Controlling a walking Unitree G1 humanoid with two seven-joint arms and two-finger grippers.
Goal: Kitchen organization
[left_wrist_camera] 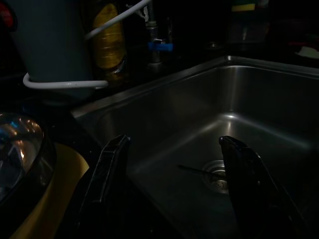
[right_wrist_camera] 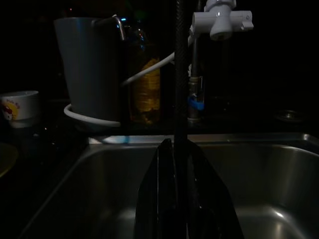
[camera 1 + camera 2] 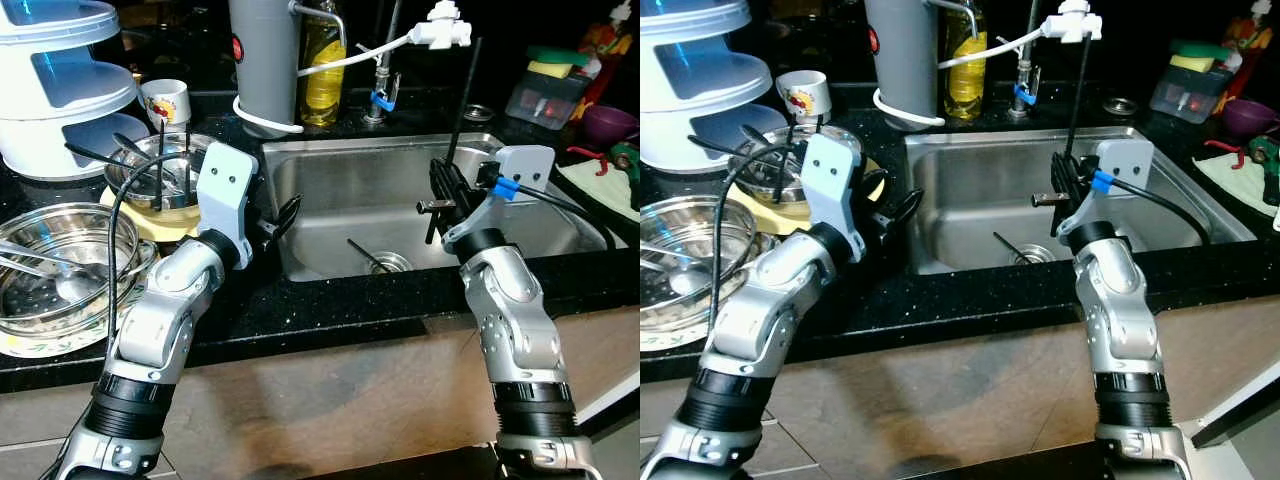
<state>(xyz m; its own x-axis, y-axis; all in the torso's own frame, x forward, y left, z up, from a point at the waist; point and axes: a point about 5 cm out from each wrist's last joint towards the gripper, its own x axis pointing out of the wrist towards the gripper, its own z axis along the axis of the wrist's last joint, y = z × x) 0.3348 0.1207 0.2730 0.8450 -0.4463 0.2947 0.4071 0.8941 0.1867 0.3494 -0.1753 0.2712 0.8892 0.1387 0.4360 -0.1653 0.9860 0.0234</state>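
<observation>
My right gripper [image 3: 441,197] is over the steel sink [image 3: 330,170], shut on a thin black stick [image 3: 462,100] that stands upright between its fingers. In the right wrist view the stick [image 2: 180,74] rises straight up from the closed fingertips. My left gripper [image 3: 281,220] is open at the sink's left rim, with nothing between its fingers [image 1: 105,179]. A thin dark utensil [image 3: 363,251] lies on the sink floor beside the drain [image 3: 392,263].
Steel bowls holding utensils [image 3: 60,265] and a yellow plate [image 3: 165,222] crowd the counter on the left, beside a white tiered container [image 3: 60,90] and a mug [image 3: 166,100]. Behind the sink stand a grey cylinder [image 3: 264,60], an oil bottle [image 3: 322,75] and a white faucet head [image 3: 445,27].
</observation>
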